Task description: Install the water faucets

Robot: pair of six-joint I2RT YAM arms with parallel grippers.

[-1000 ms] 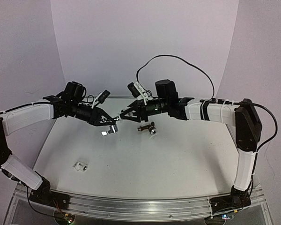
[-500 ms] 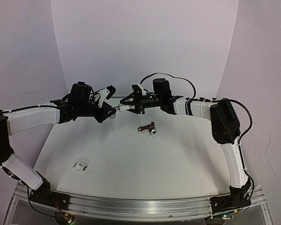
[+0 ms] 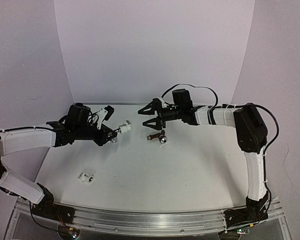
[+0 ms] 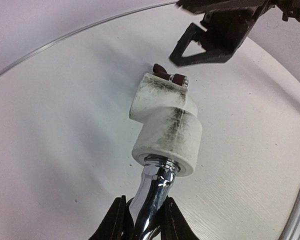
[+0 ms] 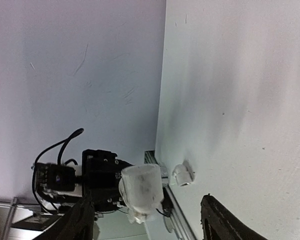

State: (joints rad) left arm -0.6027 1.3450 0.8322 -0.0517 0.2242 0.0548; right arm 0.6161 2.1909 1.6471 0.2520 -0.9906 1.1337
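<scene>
The knobbed faucet (image 3: 157,137) lies on the counter (image 3: 190,175). Left of it is the pipe fitting (image 3: 124,127) (raised off the counter), and a loose fitting (image 3: 86,176) lies nearer, farther left.

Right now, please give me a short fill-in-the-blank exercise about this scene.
The left gripper grips the chrome faucet, which carries a ____ fitting on its end.
The right gripper has its jaws ____.
The brown faucet lies on the table, held by ____ gripper.
Missing: white; open; neither.

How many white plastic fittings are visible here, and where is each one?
2. One white fitting sits on the chrome faucet that the left gripper holds above the table; the other fitting lies near-left on it. None seems hidden.
</scene>
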